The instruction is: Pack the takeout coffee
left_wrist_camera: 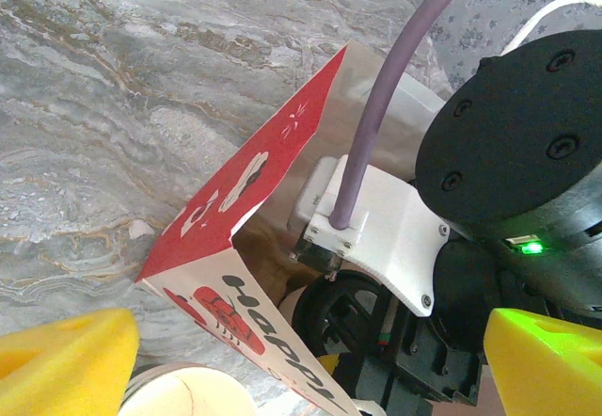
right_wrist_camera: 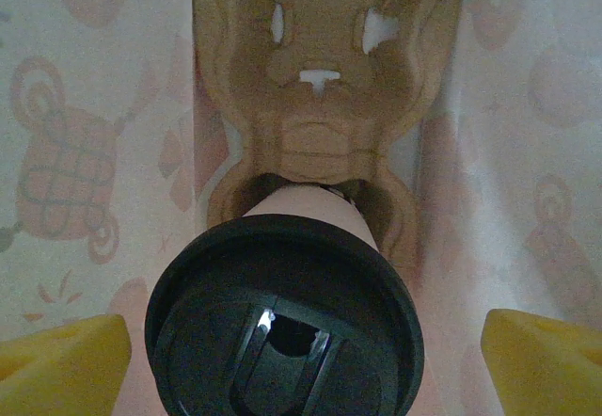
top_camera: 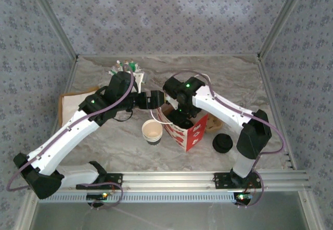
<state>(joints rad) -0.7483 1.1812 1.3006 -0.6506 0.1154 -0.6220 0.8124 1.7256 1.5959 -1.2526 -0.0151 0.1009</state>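
Down inside the red and white paper bag [top_camera: 184, 136], the takeout coffee [right_wrist_camera: 282, 327] stands in a brown cardboard cup holder [right_wrist_camera: 320, 105] on the bag's bottom. The holder hugs the lower part of the cup. I think that is so the cup cannot tip over. The black lid is on top.

The right arm [top_camera: 223, 107] reaches into the bag from above. The right fingers [right_wrist_camera: 61, 364] are spread wide, one on each side of the cup. The cup sits between them, but neither finger touches it. They hold nothing, and the cup stands by itself.

The left fingers [left_wrist_camera: 66, 364] are wide apart too, and they hold nothing. They are at the left side of the bag's top, and the bag's wall runs between them. My guess is they are there to keep the bag steady and open. I cannot tell if they touch the paper.

On the surface [top_camera: 119, 141], a stack of white paper cups [top_camera: 152, 131] with no lid stands just left of the bag. Loose black lids [top_camera: 222, 143] lie to its right. Those are not the coffee.
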